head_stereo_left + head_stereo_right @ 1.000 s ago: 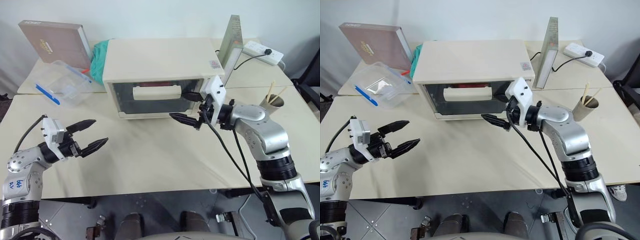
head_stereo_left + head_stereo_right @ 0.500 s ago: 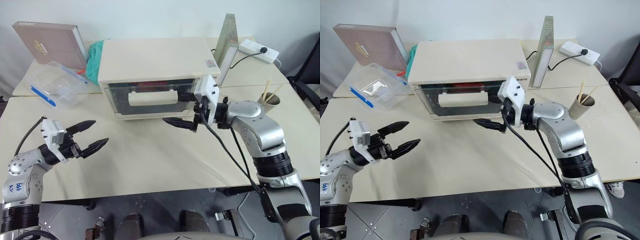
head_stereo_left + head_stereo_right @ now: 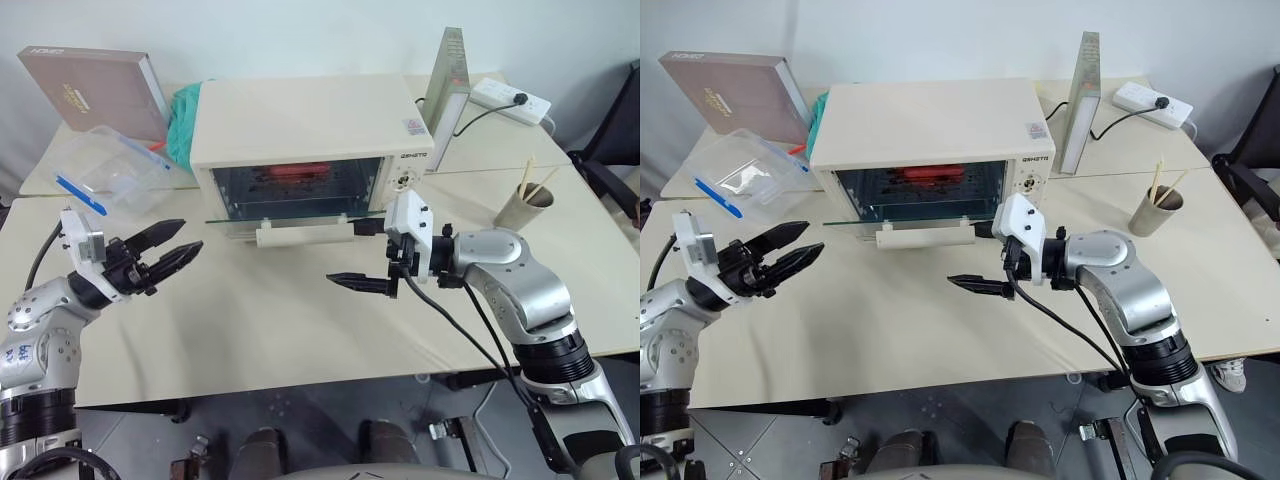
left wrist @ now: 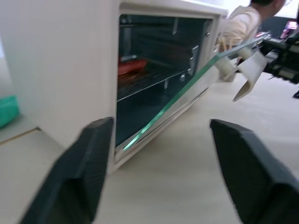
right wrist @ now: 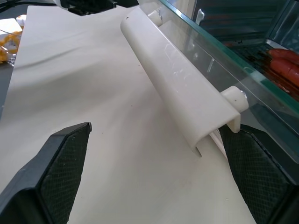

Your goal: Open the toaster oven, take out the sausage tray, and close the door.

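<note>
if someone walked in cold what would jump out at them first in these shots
The cream toaster oven at the middle back of the table, its glass door swung partway down with the bar handle out front and red sausages glowing on the rack inside. Next, the right gripper, open just right of that handle, and the left gripper hanging above the table's left side, aimed at the oven.

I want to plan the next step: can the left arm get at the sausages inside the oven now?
Not yet: the door hangs only partway open, the sausages show on the rack, and the slanting glass lies partly between the left gripper and the opening.
</note>
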Tool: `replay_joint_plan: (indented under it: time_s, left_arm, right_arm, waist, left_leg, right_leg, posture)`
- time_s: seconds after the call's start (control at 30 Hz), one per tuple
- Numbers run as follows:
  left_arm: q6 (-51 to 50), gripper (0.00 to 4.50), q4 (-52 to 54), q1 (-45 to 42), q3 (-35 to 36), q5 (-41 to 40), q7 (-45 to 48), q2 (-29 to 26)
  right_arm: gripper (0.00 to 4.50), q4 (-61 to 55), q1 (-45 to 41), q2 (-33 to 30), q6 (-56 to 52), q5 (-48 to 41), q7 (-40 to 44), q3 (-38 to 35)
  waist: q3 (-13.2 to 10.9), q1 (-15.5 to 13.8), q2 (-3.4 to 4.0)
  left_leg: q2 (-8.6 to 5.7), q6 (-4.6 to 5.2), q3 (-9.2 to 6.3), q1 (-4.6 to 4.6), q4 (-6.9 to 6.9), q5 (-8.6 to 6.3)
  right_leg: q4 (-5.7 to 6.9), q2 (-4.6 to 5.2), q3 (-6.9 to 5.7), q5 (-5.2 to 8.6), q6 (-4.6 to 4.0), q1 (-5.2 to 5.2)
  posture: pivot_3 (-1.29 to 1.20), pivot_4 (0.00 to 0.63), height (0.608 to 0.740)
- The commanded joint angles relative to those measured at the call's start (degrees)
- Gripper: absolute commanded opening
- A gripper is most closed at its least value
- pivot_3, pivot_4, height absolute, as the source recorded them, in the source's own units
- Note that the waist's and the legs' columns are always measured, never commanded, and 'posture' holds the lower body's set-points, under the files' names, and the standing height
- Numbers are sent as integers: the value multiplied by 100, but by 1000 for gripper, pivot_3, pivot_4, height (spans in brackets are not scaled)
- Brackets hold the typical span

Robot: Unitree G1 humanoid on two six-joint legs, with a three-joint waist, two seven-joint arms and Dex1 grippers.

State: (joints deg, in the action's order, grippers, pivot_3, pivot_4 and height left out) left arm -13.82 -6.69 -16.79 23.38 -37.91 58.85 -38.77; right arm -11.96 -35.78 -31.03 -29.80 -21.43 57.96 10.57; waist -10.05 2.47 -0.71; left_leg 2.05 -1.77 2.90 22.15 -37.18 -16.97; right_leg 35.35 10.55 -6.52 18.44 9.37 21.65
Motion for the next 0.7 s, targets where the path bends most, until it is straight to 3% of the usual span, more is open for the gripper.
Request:
replay_joint_plan:
  time_s: [0.03, 0.27, 0.7]
  left_arm:
    - [106, 2018, -238, -386, 93, -24, 1, -66]
    - [209, 21, -1077, -1289, 8, 12, 133, 43]
    - [109, 21, -1682, -1997, -1091, 413, 1046, 459]
  right_arm:
    - [4500, -248, -23, 110, 102, -51, 128, 204]
    - [4500, -163, -67, 174, 210, 18, 125, 246]
    - [4500, -224, 11, 133, 190, 55, 104, 235]
  waist:
    - [-1, -11, -1]
    - [-4, -87, -8]
    - [-7, -94, -13]
  left_leg:
    - [0, 0, 0, 0, 0, 0]
    - [-2, 1, -1, 3, -2, 0]
    - [-3, 1, -2, 6, -9, 0]
  right_leg:
    - [0, 0, 0, 0, 0, 0]
    - [-2, 1, -2, 0, 1, 0]
    - [0, 0, -5, 0, 1, -1]
  posture:
    - [0, 150, 740]
    - [0, 150, 740]
    - [0, 150, 740]
